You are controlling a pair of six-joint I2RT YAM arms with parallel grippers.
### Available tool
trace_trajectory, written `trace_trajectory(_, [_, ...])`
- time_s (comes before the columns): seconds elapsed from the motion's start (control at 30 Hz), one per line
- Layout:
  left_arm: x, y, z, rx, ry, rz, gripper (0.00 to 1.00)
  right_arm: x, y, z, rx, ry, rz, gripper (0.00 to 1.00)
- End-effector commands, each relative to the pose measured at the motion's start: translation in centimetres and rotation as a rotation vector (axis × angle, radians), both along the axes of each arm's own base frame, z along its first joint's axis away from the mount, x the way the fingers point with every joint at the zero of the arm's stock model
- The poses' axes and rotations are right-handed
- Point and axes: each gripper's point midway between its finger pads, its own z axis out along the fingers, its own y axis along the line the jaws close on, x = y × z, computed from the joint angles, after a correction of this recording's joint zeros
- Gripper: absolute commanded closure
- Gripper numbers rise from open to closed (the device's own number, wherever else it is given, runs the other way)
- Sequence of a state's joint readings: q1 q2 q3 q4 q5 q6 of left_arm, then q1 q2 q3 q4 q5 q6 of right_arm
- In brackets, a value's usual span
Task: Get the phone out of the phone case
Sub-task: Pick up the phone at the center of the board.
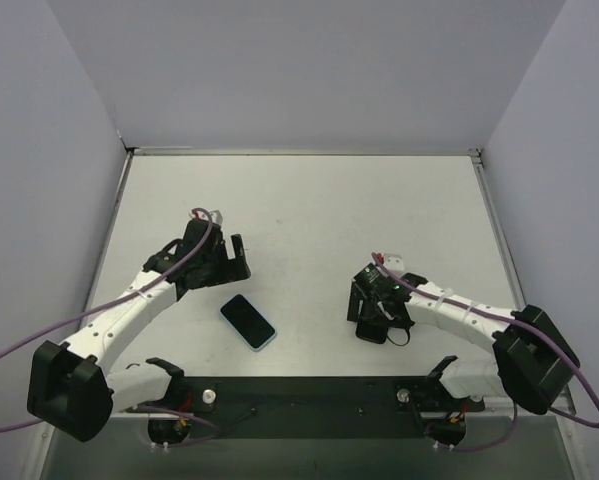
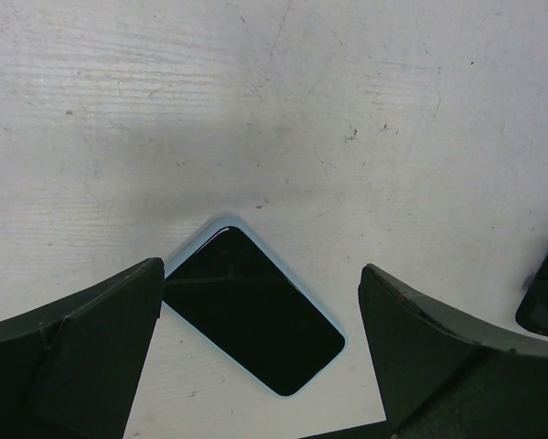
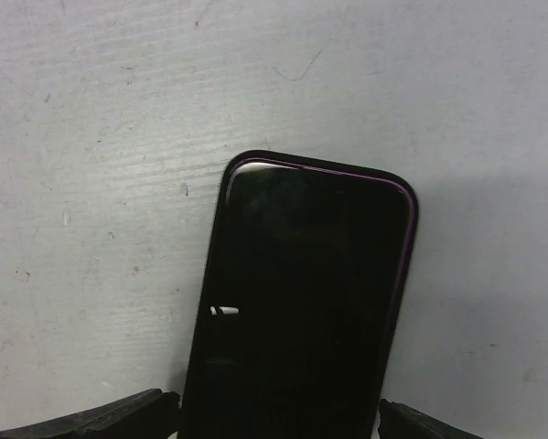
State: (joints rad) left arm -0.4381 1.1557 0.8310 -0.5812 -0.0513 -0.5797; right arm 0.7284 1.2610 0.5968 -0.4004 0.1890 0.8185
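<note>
Left gripper (image 2: 260, 274), right gripper (image 3: 274, 402) spread; blue-cased phone (image 1: 248, 321) nearby (second phone (image 3: 301, 302), perhaps, under right).

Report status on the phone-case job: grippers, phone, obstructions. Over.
Left gripper open over blue-cased phone. Right gripper open over dark purple-edged phone. Both flat on table, screens up; blue case still on. Nothing blocking.

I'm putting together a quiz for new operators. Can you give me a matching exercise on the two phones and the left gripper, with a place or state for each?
Things:
1. left gripper
2. blue-cased phone
3. purple-edged phone

Place or state:
A. lying at the right gripper
B. wide open
C. on the table, at the left gripper

Pairs: 1-B, 2-C, 3-A
</note>
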Motion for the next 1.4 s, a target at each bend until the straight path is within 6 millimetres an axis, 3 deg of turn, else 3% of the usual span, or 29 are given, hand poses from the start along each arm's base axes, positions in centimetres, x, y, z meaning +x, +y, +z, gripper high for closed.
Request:
trace_trajectory(0.0, [1.4,-0.9,0.7,-0.056,-0.014,0.07,0.03,-0.1,0.9,-1.6,0.016,0.026,-0.003,0.0])
trace_trajectory(0.13, [1.8,-2.6,0.1,-0.107,0.019,0.067,0.03,-0.5,0.7,-3.0,-0.012,0.067,0.001,0.04])
trace_trajectory(0.2, [1.6,-2.1,-1.4,-0.036,0.074,0.084,0.02,-0.7,0.6,-3.2,-0.019,0.072,0.007,0.06])
trace_trajectory(0.37, [1.4,-2.7,-2.8,0.01,0.13,0.073,0.02,-0.9,1.2,-3.0,0.034,0.043,0.005,0.25])
trace_trajectory(0.47, [1.4,-3.1,-2.8,-0.006,0.126,0.066,0.03,-0.9,1.5,-2.3,0.067,0.018,0.008,0.2])
trace_trajectory(0.57, [1.6,-3.4,-2.7,-0.015,0.121,0.058,0.03,-0.8,1.6,-1.4,0.085,-0.009,0.011,0.05])
trace_trajectory(0.83, [1.6,-3.9,-3.0,-0.009,0.13,0.03,0.03,-0.9,1.3,0.7,0.126,-0.084,0.026,0.0])
trace_trajectory(0.97, [1.6,-4.3,-3.2,-0.009,0.133,0.017,0.03,-1.3,0.8,0.4,0.114,-0.085,0.023,0.0])
trace_trajectory(1.27, [1.3,-5.5,-3.2,-0.024,0.132,-0.027,0.03,-1.8,-0.5,-2.6,-0.008,-0.016,-0.008,0.0])
trace_trajectory(1.37, [1.0,-6.7,-2.4,-0.001,0.106,-0.096,0.03,-1.9,-0.7,-3.3,-0.04,-0.017,-0.013,0.1])
